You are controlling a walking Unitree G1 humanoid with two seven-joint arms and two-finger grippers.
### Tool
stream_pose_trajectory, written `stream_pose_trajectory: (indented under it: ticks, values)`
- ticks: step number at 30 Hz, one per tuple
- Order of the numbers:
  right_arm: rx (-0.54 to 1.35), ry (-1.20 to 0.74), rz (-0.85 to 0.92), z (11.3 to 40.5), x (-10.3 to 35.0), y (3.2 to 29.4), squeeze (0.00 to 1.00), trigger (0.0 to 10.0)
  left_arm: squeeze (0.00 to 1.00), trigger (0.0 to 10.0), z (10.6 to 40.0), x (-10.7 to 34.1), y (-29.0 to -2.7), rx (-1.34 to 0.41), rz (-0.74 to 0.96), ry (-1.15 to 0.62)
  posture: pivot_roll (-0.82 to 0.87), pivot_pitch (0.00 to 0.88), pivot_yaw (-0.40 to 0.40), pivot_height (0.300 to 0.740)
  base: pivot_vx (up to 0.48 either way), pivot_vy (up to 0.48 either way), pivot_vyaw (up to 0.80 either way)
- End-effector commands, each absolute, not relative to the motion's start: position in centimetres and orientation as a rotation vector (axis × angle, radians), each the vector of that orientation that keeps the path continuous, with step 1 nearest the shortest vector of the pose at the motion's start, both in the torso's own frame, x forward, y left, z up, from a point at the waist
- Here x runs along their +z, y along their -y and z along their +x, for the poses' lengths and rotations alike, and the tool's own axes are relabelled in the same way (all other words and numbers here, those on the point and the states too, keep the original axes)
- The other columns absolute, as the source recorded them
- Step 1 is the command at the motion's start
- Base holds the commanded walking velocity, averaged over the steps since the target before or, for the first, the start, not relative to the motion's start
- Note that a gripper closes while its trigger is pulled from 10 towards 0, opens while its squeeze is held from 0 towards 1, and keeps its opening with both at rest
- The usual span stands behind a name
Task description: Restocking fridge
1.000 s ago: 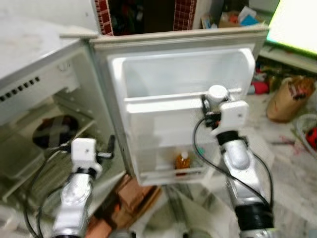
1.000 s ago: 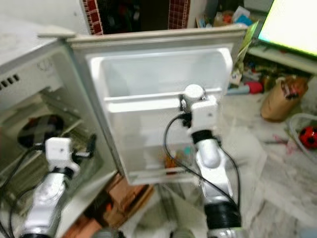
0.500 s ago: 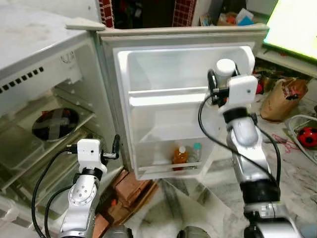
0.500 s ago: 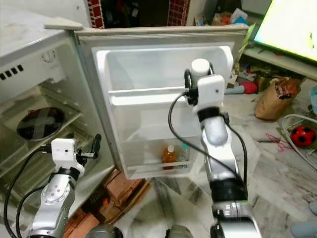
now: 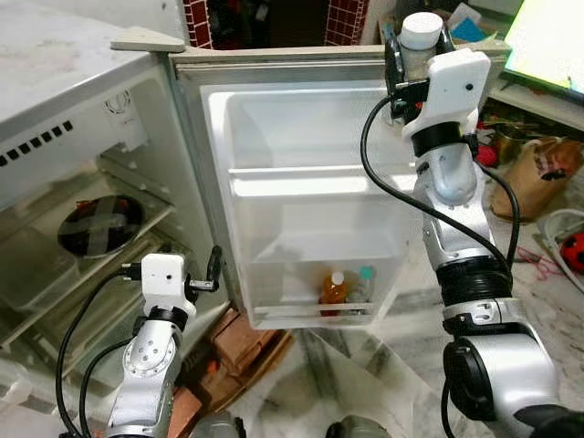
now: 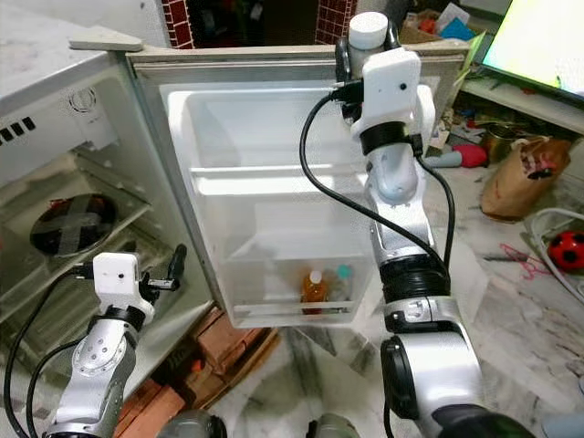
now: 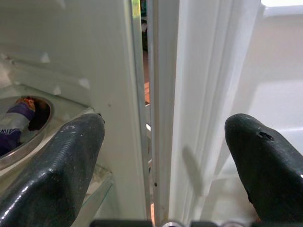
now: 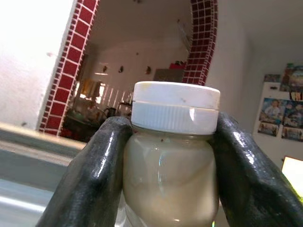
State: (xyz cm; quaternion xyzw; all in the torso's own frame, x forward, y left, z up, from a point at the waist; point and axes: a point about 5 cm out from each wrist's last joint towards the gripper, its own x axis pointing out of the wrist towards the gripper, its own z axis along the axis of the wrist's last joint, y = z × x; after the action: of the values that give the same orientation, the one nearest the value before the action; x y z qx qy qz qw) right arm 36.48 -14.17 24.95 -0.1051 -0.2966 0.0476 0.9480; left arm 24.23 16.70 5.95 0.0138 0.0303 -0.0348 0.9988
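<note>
Near: my left gripper (image 5: 215, 270) hangs low by the fridge door's hinge edge, fingers spread, holding nothing. Farther up: my right gripper (image 6: 367, 38) is clamped on a white-capped jar (image 8: 171, 156) of beige liquid, upright, held level with the fridge door's (image 5: 301, 196) top edge. The upper door shelf (image 5: 315, 182) lies below the jar; my guess is the next move is down.

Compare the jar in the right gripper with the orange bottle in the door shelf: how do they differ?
The jar has a wide white lid and pale beige contents; the orange bottle is narrow-necked with orange liquid. The jar is held by the right gripper above the fridge door's top edge; the bottle stands in the bottom door shelf. Both are upright and capped.
</note>
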Motion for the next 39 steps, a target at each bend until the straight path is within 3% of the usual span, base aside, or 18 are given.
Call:
stream_pose_trajectory:
  ticks: [1,5,6,9,15,20,25,32,39]
  values:
    - [0.069,0.628,-0.214,36.8,25.4,14.4,0.00,10.0,0.00,10.0,24.1,6.1,-16.5,-0.081,0.036,-0.060,0.05,0.000,0.000,0.740,0.000,0.000,0.00]
    - [0.046,0.569,-0.227,37.3,23.6,14.6,0.00,10.0,0.00,10.0,24.1,6.2,-16.5,-0.085,0.037,-0.060,0.05,0.000,0.004,0.740,0.000,0.000,0.00]
    - [0.007,0.437,-0.184,37.8,20.7,15.4,0.00,10.0,0.00,10.0,24.1,6.2,-16.6,-0.086,0.039,-0.062,0.06,0.000,0.007,0.740,0.000,0.000,0.00]
    - [-0.029,0.322,-0.147,37.7,17.8,16.0,0.00,10.0,0.00,10.0,24.1,6.2,-16.7,-0.088,0.044,-0.063,0.06,0.000,0.008,0.740,0.000,0.000,0.00]
    - [-0.022,0.274,-0.124,37.3,16.0,15.8,0.00,10.0,0.00,10.0,24.2,6.3,-16.7,-0.091,0.046,-0.065,0.06,0.000,0.012,0.740,0.000,0.000,0.00]
    - [-0.030,0.265,-0.121,36.8,15.1,15.7,0.00,10.0,0.00,10.0,24.2,6.3,-16.7,-0.094,0.045,-0.067,0.06,0.000,0.019,0.740,0.000,0.000,0.00]
    - [-0.167,0.284,-0.224,36.6,15.4,18.2,0.00,10.0,0.00,10.0,24.3,6.3,-16.6,-0.102,0.048,-0.071,0.05,0.000,0.025,0.740,0.000,0.000,0.00]
    - [-0.213,0.319,-0.260,36.7,16.6,19.9,0.00,10.0,0.00,10.0,24.5,6.2,-16.7,-0.107,0.053,-0.079,0.04,0.000,0.032,0.740,0.000,0.000,0.00]
    - [-0.243,0.306,-0.253,36.8,16.7,20.2,0.00,10.0,0.00,10.0,24.5,6.0,-16.5,-0.113,0.054,-0.087,0.04,0.000,0.034,0.740,0.000,0.000,0.00]
